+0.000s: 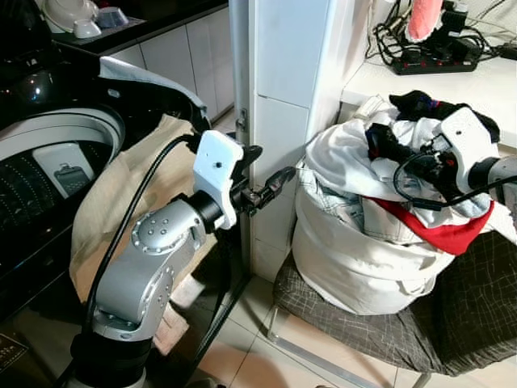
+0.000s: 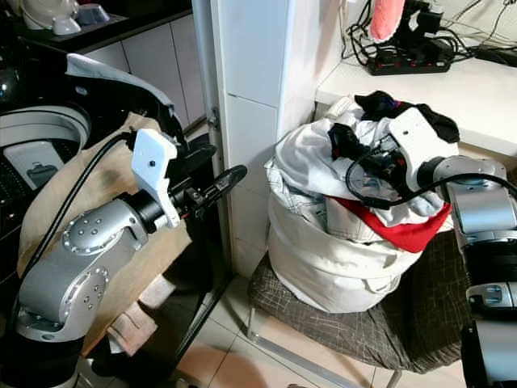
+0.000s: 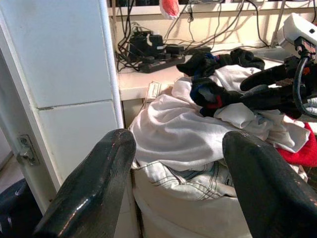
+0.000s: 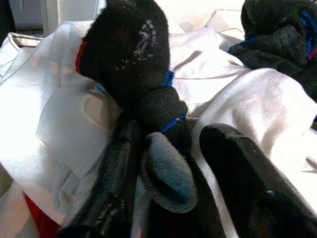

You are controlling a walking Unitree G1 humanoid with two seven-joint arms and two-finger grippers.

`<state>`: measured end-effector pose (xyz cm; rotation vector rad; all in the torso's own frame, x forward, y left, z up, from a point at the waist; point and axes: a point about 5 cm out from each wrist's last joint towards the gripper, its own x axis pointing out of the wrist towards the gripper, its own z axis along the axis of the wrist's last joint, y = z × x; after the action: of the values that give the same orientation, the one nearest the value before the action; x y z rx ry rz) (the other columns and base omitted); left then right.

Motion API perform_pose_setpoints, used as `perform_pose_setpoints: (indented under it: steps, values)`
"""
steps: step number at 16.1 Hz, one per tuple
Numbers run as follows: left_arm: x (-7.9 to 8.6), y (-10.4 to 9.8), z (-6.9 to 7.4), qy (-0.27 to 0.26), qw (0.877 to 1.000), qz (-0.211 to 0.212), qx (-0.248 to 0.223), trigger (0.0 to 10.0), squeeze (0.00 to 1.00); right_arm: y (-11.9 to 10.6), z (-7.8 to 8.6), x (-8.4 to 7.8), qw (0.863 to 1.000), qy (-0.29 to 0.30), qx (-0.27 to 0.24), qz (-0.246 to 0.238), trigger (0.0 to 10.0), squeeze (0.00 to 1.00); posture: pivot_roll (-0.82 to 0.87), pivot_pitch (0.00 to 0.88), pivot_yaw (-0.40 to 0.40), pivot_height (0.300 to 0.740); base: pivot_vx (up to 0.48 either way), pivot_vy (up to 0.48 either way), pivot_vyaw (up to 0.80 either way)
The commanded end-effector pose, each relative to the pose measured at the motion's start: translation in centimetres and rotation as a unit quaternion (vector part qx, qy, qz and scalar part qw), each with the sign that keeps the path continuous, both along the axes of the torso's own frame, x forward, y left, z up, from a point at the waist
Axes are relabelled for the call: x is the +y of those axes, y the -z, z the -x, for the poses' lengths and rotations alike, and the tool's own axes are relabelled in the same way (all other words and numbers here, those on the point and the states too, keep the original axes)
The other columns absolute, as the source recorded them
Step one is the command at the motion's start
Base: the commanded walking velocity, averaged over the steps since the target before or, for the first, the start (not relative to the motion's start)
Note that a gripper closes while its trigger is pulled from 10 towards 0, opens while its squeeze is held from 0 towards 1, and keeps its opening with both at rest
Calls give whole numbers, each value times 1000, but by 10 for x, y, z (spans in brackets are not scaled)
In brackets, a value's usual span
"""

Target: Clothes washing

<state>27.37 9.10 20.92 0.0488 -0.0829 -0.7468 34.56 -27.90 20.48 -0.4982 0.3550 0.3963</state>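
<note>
A white laundry bag [image 1: 347, 267] stuffed with clothes stands on a chair. On top lie a white garment [image 1: 339, 162], a red one [image 1: 452, 234] and a dark sock [image 1: 420, 103]. My right gripper [image 1: 394, 153] reaches over the pile from the right and is open around a black sock [image 4: 133, 54] with blue and red trim, which sits between its fingers [image 4: 119, 153]. My left gripper [image 1: 271, 182] hovers open between the washing machine and the bag, pointing at the bag, nothing between its fingers [image 3: 99, 183]. The open top-load washing machine [image 1: 40, 186] is at my left.
A white pillar [image 1: 283, 81] rises between machine and bag, just behind the left gripper. A beige cloth [image 1: 121, 194] drapes the machine's side. The chair's checked cushion [image 1: 452, 315] extends right. A power strip [image 1: 428, 56] with cables lies on the white counter behind.
</note>
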Motion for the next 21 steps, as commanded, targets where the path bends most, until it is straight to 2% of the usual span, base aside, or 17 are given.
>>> perform_pose_setpoints:
  steps: [1,5,7,9,10,11,12,13,15,16,17,19,20,21]
  values:
    - [-1,-3,2,8,1000,-1,-5,10000,0,1,2,-8,1000,15,5,1,0,0,-73,0,18,740,0,0,0]
    - [-1,-3,0,-2,1000,7,-5,10000,0,-7,2,-7,1000,12,-8,-11,0,0,-73,0,18,740,0,0,0]
    - [2,-5,-6,-43,999,-13,-23,10000,0,-24,6,-7,999,10,-37,-29,0,0,-67,0,15,740,0,0,0]
    - [2,-11,-13,-57,998,5,-28,10000,0,-50,9,-3,994,-3,-89,-62,0,0,-68,0,18,740,0,0,0]
    - [1,-15,-16,-54,998,31,-23,10000,749,-61,10,3,990,-17,-119,-73,0,0,-74,0,26,740,0,0,0]
    - [-3,-28,-19,-42,995,91,-20,10000,1000,-81,15,20,979,-56,-175,-88,0,0,-77,0,31,740,0,0,0]
    - [-6,-37,-23,-41,992,119,-23,10000,1000,-85,20,38,970,-91,-197,-109,0,0,-80,0,36,740,0,0,0]
    - [-10,-40,-24,-35,991,126,-26,10000,1000,-73,22,43,974,-93,-179,-102,0,0,-85,0,42,740,0,0,0]
    - [-12,-37,-21,-21,992,122,-20,10000,1000,-49,22,36,985,-57,-152,-61,0,0,-89,0,48,740,0,0,0]
    - [-13,-35,-20,-14,994,111,-17,10000,1000,-45,21,33,987,-37,-148,-44,1922,0,-89,0,49,740,0,0,0]
    - [-13,-29,-17,2,997,81,-15,10000,1000,-42,21,27,991,-7,-129,-39,10000,1000,-90,0,49,740,0,0,0]
    - [-8,-15,-12,20,1000,20,-12,10000,1000,-39,24,14,995,22,-88,-38,10000,1000,-94,0,50,740,0,0,0]
    - [-5,-11,-11,19,1000,10,-8,10000,471,-39,24,9,995,33,-84,-31,10000,1000,-96,0,50,740,0,0,0]
    - [0,-8,-10,16,1000,6,-1,10000,0,-40,23,0,996,45,-73,-27,10000,1000,-96,0,50,740,0,0,0]
